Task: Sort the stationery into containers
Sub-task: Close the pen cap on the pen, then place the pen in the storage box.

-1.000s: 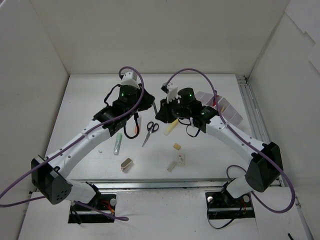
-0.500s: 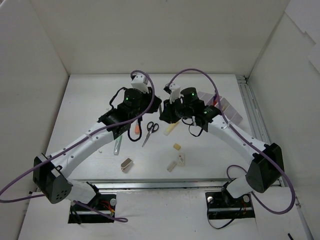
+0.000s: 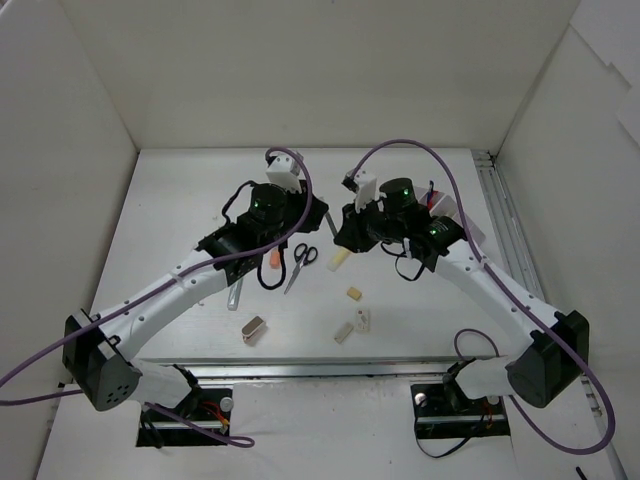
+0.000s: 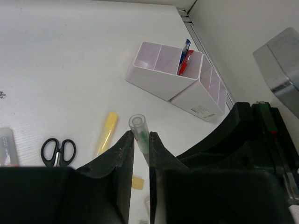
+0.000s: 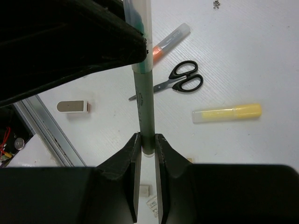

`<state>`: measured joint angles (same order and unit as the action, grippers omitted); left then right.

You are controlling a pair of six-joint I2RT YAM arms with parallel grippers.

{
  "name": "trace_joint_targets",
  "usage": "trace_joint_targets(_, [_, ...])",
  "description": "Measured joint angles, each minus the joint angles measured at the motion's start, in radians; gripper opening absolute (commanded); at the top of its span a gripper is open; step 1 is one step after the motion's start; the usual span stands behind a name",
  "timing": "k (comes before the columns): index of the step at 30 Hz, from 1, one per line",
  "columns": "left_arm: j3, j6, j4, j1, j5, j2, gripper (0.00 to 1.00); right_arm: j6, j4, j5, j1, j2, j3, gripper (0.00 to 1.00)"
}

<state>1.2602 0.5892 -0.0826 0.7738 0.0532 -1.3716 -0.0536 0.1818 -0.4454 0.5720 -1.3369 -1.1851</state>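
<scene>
- The left gripper (image 4: 140, 142) is closed tight on a pale-green marker (image 5: 142, 93), its fingers pinching the clear cap.
- The right gripper (image 5: 147, 137) is clamped on the same marker at its other end, jaws almost together. Both arms grip the one marker, which is off the table.
- In the top view the two grippers meet nose to nose above the middle of the table (image 3: 160, 220); the marker itself shows between them there.
- Under the grippers lie the black-handled scissors (image 3: 298, 262), blades pointing toward the near edge.
- A yellow marker (image 3: 340, 259) lies just to the right of the scissors and an orange marker (image 3: 272, 260) just to their left — neither touches them.
- Nearer the near edge are the small beige erasers (image 3: 353, 293), apart from one another, and farther left the metallic block (image 3: 253, 328).
- The white tray (image 4: 159, 79) sits by the right edge of the table, largely covered by the right arm in the top view.
- From the left wrist its open compartments show, with a blue pen (image 4: 186, 46) and a red pen (image 4: 186, 63) leaning together in one of them.
</scene>
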Motion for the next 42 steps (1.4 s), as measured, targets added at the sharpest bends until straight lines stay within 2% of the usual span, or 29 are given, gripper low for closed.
trace_joint_targets(17, [-0.014,-0.016,0.085,0.066,0.01,0.001,0.0,-0.001,-0.05,0.074,-0.011,0.046,0.04,0.0])
trace_joint_targets(20, [-0.05,-0.014,-0.045,0.121,-0.041,0.006,0.0,-0.003,-0.212,0.121,-0.039,0.106,0.035,0.0])
trace_joint_targets(24, [-0.113,-0.014,-0.21,0.196,-0.091,-0.067,0.0,-0.002,-0.367,0.159,-0.074,0.207,-0.008,0.0])
trace_joint_targets(30, [-0.12,-0.005,-0.323,0.211,-0.096,-0.08,0.0,0.011,-0.428,0.17,-0.077,0.287,-0.028,0.0])
trace_joint_targets(31, [-0.12,-0.004,-0.33,0.21,-0.085,-0.066,0.04,0.014,-0.428,0.171,-0.082,0.29,-0.027,0.0])
trace_joint_targets(33, [-0.116,-0.003,-0.348,0.21,-0.055,-0.032,0.22,0.018,-0.425,0.179,-0.102,0.295,-0.01,0.0])
trace_joint_targets(34, [-0.108,-0.005,-0.363,0.21,-0.036,-0.017,0.44,0.018,-0.422,0.179,-0.118,0.299,0.004,0.0])
trace_joint_targets(36, [-0.073,-0.008,-0.394,0.21,0.01,0.012,0.6,0.021,-0.402,0.187,-0.162,0.306,0.032,0.0])
trace_joint_targets(37, [-0.05,-0.005,-0.404,0.21,0.04,0.023,0.81,0.023,-0.388,0.192,-0.184,0.307,0.039,0.0])
trace_joint_targets(38, [-0.037,-0.016,-0.408,0.208,0.058,0.04,0.95,0.026,-0.374,0.198,-0.205,0.307,0.046,0.0])
trace_joint_targets(39, [-0.024,-0.012,-0.409,0.205,0.08,0.057,0.99,0.029,-0.361,0.204,-0.231,0.306,0.051,0.0])
trace_joint_targets(42, [-0.015,-0.013,-0.41,0.168,0.124,0.126,1.0,0.039,-0.343,0.227,-0.301,0.299,0.07,0.0])
